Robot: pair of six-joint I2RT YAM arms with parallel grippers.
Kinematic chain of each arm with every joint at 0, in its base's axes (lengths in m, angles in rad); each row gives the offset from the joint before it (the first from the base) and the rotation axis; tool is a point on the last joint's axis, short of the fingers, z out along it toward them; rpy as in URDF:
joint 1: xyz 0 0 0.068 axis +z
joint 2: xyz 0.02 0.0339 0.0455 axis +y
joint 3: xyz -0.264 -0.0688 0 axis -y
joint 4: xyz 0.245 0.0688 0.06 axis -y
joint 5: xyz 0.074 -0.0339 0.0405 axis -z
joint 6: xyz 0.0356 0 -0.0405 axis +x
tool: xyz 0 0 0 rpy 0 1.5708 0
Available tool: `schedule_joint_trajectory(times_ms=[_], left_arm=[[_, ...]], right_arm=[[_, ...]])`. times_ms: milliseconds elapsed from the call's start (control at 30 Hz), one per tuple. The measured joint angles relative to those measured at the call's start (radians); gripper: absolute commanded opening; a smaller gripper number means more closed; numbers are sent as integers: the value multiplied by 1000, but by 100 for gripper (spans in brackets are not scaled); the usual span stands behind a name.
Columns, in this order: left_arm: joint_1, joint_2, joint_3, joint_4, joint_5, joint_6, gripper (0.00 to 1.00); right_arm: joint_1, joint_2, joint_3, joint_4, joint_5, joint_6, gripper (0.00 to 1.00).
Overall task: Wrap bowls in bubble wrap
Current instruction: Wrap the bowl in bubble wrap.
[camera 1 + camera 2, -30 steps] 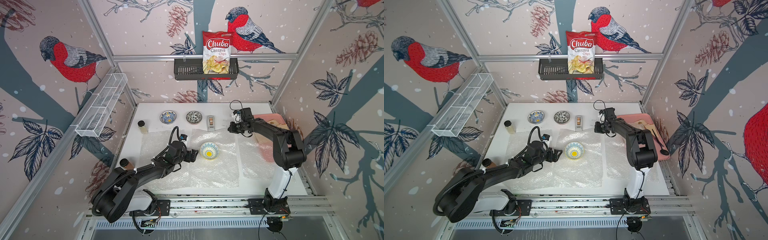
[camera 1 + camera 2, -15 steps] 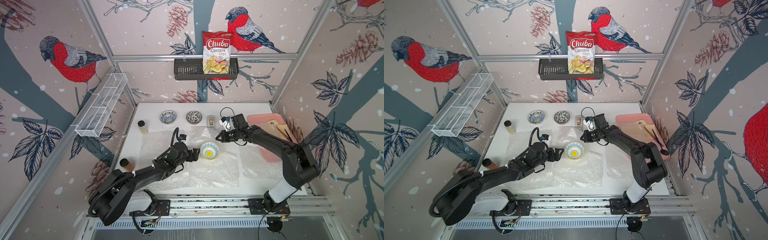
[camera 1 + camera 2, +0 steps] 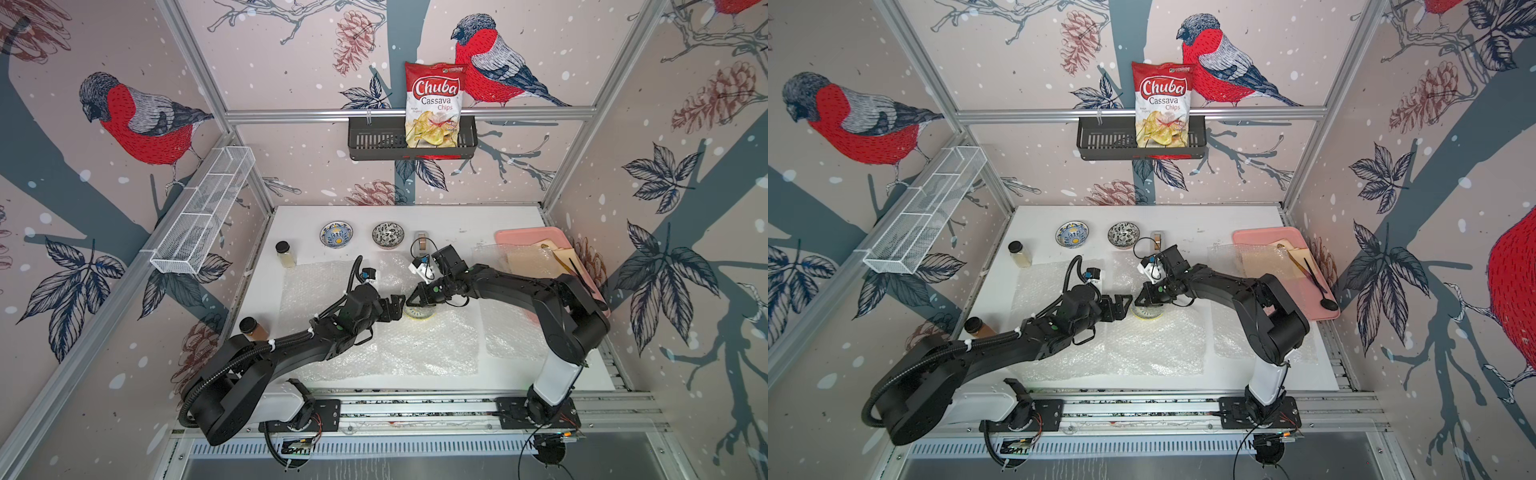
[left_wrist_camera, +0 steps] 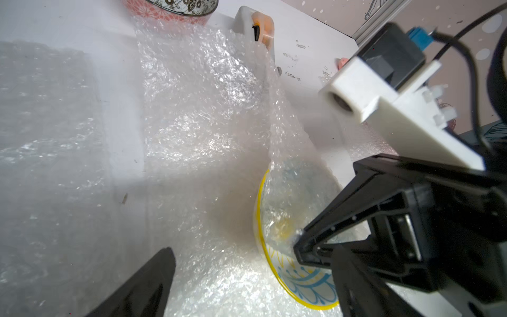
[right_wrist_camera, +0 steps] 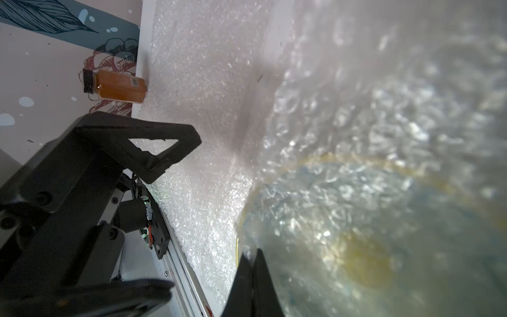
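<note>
The pale teal bowl (image 3: pixel 420 314) with a yellow centre sits on a large bubble wrap sheet (image 3: pixel 415 345) mid-table. My right gripper (image 3: pixel 410 301) is shut on the sheet's far edge and holds that flap (image 4: pixel 208 109) stretched over the bowl (image 4: pixel 301 285). The flap covers most of the bowl (image 5: pixel 356 247) in the right wrist view. My left gripper (image 3: pixel 400 303) stands open just left of the bowl with nothing between its fingers (image 4: pixel 153 285). The blue-and-yellow bowl (image 3: pixel 336 234) and the black-and-white bowl (image 3: pixel 387 235) stand bare at the back.
A glass jar (image 3: pixel 286 254) and a brown jar (image 3: pixel 253 328) stand along the left edge. A tape dispenser (image 3: pixel 421 242) is at the back. At the right lie another bubble wrap sheet (image 3: pixel 511 332) and a pink tray (image 3: pixel 540 237) with paper.
My right arm has swung left from the back of the table to the teal bowl, dragging the bubble wrap flap over it. The left gripper has opened a little wider.
</note>
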Motion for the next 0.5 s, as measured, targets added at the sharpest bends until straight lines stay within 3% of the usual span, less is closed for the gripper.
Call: schedule_joint_trajectory(times_ms=[333, 500], left_arm=[[-1, 122, 63, 13, -8, -20, 90], [-2, 225, 122, 6, -14, -10, 85]], right_arm=[[-1, 17, -5, -5, -2, -24, 10], [-1, 5, -5, -21, -1, -31, 25]])
